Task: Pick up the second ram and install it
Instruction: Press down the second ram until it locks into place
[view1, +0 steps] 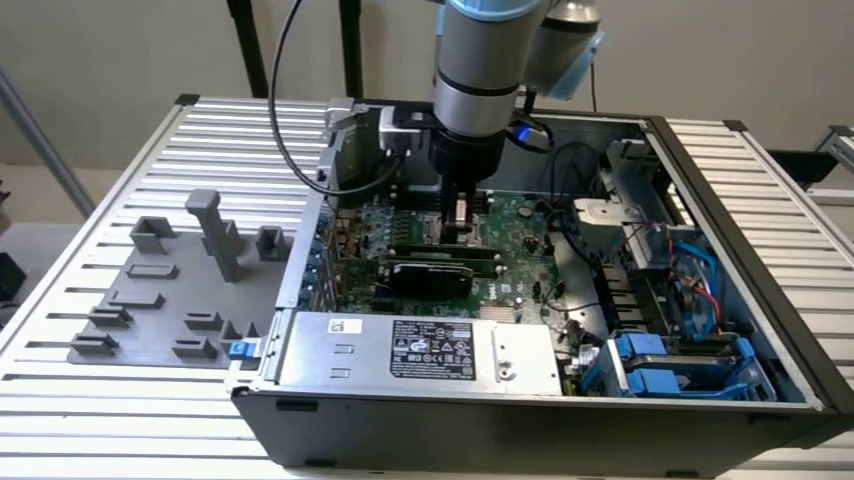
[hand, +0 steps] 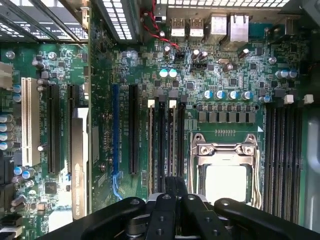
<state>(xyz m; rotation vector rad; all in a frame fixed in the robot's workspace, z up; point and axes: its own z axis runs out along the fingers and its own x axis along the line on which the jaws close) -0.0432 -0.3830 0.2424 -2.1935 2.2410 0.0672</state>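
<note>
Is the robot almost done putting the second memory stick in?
Getting close. The gripper is down inside the computer case, right above the memory slots beside the processor socket. I can't tell whether the second ram is held or already in a slot, so seating isn't confirmed.

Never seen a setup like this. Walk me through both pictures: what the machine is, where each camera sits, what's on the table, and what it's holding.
The machine is a robot arm with a gripper at its tip, reaching down into an open computer case. One picture comes from a camera standing off the arm. The other comes from a camera on the wrist, looking straight down at the green motherboard, its filled processor socket and the long memory slots. On the slatted table, at the exterior view's left, lies a grey fixture tray. The gripper hangs over those slots; whether it holds the memory stick I cannot tell.
</note>
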